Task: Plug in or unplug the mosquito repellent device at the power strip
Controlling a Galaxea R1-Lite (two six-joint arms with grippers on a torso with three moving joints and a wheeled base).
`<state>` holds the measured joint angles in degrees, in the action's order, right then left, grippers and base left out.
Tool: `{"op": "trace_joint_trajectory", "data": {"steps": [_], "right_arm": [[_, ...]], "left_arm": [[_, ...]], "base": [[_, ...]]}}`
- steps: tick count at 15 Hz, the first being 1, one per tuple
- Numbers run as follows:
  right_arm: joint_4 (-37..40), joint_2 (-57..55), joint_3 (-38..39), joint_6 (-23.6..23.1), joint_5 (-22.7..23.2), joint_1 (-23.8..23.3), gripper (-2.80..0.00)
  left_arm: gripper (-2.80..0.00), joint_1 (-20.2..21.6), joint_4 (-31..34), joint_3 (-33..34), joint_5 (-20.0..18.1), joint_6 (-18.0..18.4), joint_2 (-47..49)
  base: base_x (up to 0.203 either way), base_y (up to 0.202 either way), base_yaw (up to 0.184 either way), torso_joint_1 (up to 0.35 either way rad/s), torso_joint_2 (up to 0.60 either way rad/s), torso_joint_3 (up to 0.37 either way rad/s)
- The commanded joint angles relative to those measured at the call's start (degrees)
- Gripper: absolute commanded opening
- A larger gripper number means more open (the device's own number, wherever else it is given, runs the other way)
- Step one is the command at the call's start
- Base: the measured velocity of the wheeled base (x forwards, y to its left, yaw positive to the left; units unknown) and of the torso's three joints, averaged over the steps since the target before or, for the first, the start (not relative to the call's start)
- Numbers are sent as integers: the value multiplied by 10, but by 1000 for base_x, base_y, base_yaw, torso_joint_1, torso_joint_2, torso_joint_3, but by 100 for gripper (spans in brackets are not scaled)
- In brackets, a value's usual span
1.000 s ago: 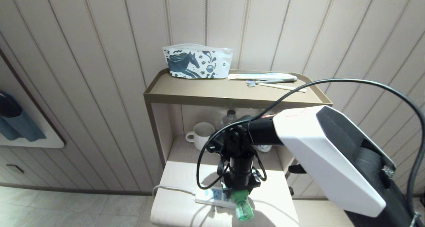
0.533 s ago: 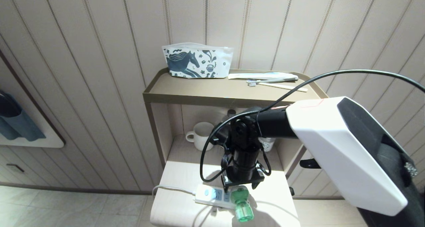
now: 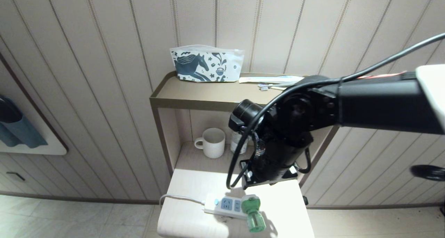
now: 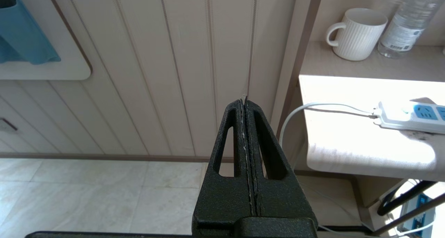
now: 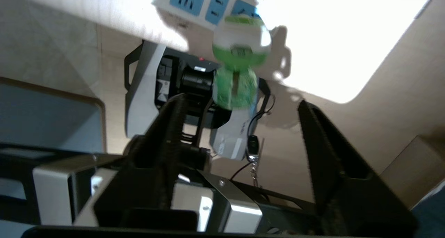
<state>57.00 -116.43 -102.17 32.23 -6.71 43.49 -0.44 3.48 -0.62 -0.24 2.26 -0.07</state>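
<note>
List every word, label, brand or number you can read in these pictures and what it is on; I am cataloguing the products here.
No text can be read.
Water bottle: printed label, too small to read.
Pouch on the shelf: horse and doodle pictures, no legible words.
Power strip: blue socket faces, no readable marking.
Mosquito repellent device: blurred in the right wrist view, nothing legible.
Flat packet by the pouch: no text discernible.

My right gripper (image 5: 240, 126) hangs with its fingers (image 5: 170, 126) spread apart and nothing between them. My left gripper (image 4: 245, 102) sits low at my left side, fingers pressed together.
</note>
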Motion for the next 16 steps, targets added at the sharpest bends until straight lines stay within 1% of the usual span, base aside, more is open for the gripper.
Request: {"op": "trace_joint_trajectory", "data": {"steps": [1, 3, 6, 7, 8, 9, 10, 13, 14, 15, 16], "right_arm": [[2, 122, 54, 2, -43, 38, -280], [-1, 206, 126, 5, -123, 84, -280], [-32, 375, 241, 15, -215, 131, -280], [-50, 437, 275, 18, -240, 135, -280], [-69, 491, 308, 19, -261, 129, -280], [-84, 529, 335, 21, -273, 106, -280], [-97, 573, 363, 23, -284, 58, -280], [-137, 729, 462, 25, -308, -128, -280], [-155, 793, 505, 12, -312, -198, -280], [-174, 849, 547, -11, -315, -259, -280], [-192, 890, 586, -35, -318, -306, -280]], "left_arm": [[-280, 0, 0, 0, 0, 0, 1], [-280, 0, 0, 0, 0, 0, 1], [-280, 0, 0, 0, 0, 0, 1], [-280, 0, 0, 0, 0, 0, 1], [-280, 0, 0, 0, 0, 0, 1], [-280, 1, 0, 0, 0, 0, 1], [-280, 0, 0, 0, 0, 0, 1], [-280, 0, 0, 0, 0, 0, 1], [-280, 0, 0, 0, 0, 0, 1], [-280, 0, 0, 0, 0, 0, 1], [-280, 0, 0, 0, 0, 0, 1]], "base": [[0, 0, 0, 0, 0, 0], [0, 0, 0, 0, 0, 0], [0, 0, 0, 0, 0, 0], [0, 0, 0, 0, 0, 0], [0, 0, 0, 0, 0, 0], [0, 0, 0, 0, 0, 0], [0, 0, 0, 0, 0, 0], [0, 0, 0, 0, 0, 0], [0, 0, 0, 0, 0, 0], [0, 0, 0, 0, 0, 0], [0, 0, 0, 0, 0, 0]]}}
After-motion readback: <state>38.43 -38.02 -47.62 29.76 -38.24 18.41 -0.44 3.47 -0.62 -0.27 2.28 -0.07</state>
